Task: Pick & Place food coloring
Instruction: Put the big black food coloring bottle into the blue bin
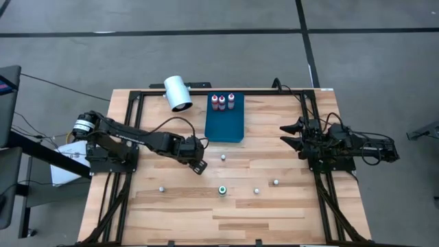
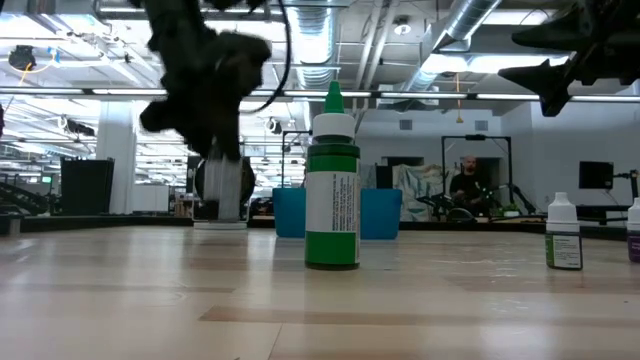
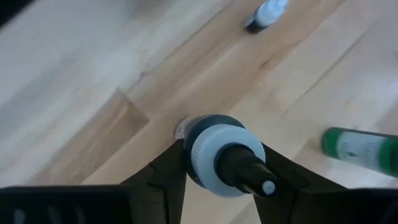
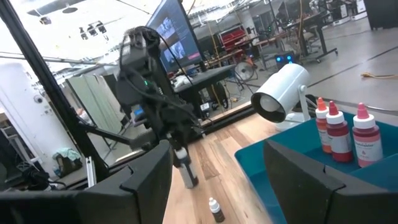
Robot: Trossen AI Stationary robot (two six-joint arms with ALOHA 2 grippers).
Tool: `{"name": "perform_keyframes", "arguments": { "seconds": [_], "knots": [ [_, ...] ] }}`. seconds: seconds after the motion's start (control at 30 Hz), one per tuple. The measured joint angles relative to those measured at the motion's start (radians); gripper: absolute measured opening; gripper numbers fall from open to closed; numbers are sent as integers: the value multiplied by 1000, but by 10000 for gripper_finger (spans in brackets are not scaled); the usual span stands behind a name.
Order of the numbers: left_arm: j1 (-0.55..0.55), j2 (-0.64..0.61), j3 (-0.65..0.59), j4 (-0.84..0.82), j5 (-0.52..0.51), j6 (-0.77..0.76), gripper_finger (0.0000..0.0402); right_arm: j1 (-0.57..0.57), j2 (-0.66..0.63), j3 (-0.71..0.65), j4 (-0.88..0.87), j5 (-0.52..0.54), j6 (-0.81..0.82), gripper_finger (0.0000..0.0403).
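Three red food coloring bottles [image 1: 224, 102] stand on the blue tray [image 1: 225, 127]; the left hand [image 3: 224, 163] clasps a dark bottle [image 3: 214, 155] above the surface [image 1: 178, 206], five remain loose [image 1: 222, 190], right hand [image 1: 289, 134] wide, idle.

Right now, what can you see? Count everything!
table: one, light wood, under everything
tray: one, blue, far middle of table
red bottles: three, red, standing at tray's far edge
white cylinder: one, white, lying at table's far edge, left of tray
green bottle: one, green, upright mid-table
small bottles: four, white-capped, scattered on table
dark bottle: one, dark, between left gripper's fingers
left gripper: black, closed on dark bottle
right gripper: black, open, waiting at right side
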Motion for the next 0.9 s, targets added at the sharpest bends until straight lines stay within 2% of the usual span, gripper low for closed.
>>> {"name": "perform_keyframes", "arguments": {
  "seconds": [0.27,0.5,0.7,0.9],
  "knots": [
    [27,-3,293,-219,-8,163,132,0,0,0,-10,0,0,240],
    [48,-4,506,-265,-44,286,134,0,0,0,-14,0,0,240],
    [66,-4,599,-264,-90,357,133,0,0,0,-15,0,-1,240],
    [102,-4,614,-264,-92,393,133,0,0,0,-15,0,-2,240]
  ]
}}
